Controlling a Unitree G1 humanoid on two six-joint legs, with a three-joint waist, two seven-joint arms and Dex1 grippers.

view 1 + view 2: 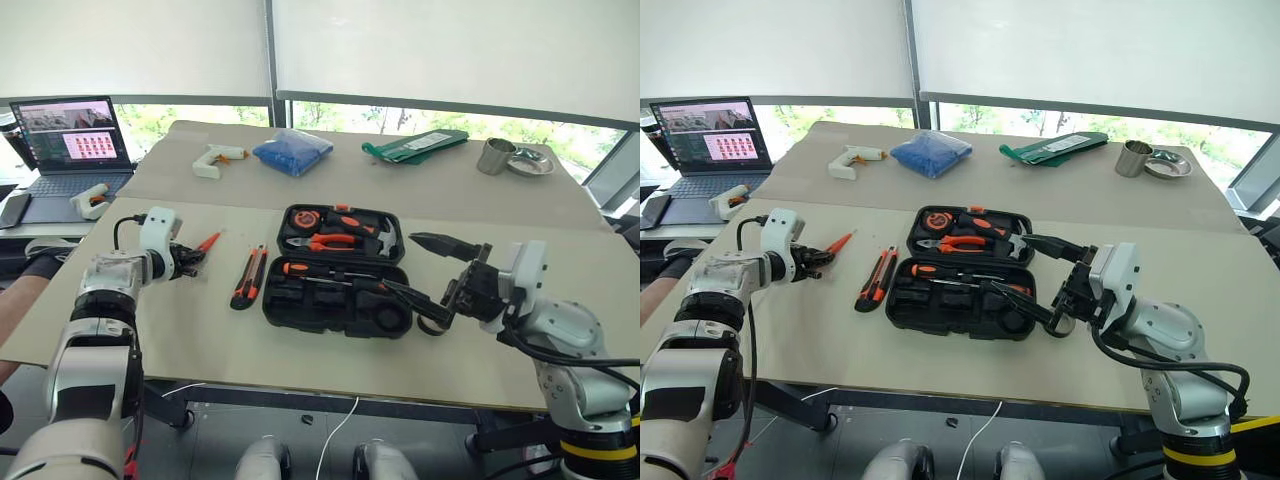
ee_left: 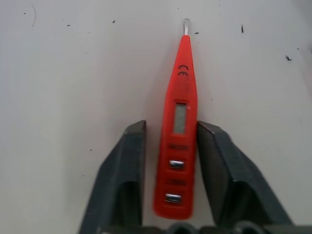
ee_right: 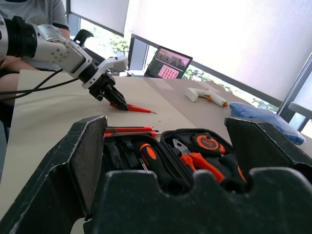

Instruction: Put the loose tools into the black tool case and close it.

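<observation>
At the far left I see an open laptop (image 1: 72,142) with a lit screen, on a side surface beside the big table covered in pale board (image 1: 180,330). My left gripper (image 2: 168,161) is low over the board near the table's left edge, its two black fingers (image 2: 122,175) set either side of the slim all-orange tester screwdriver (image 2: 179,122), which lies flat with its metal tip pointing away from the wrist; the fingers sit close against its flanks, narrowed but with thin slivers of gap visible, so I cannot tell whether the grip has actually taken hold. Just right of that, an orange-and-black utility knife (image 1: 249,276) lies loose on the board, beside the case and apart from it. Mid-table, the rounded black plastic tool case (image 1: 335,312) lies open flat; orange-handled pliers (image 1: 322,242) and a tape measure (image 1: 306,217) sit in the far half, an orange-and-black screwdriver (image 1: 330,271) in the near half. Behind it, towards the window, are a white glue gun (image 1: 215,158), a blue bag (image 1: 292,151), a green packet (image 1: 415,146) and a steel cup (image 1: 495,155). My right gripper (image 1: 432,283) hovers at the case's right edge, fingers spread wide, holding nothing.
</observation>
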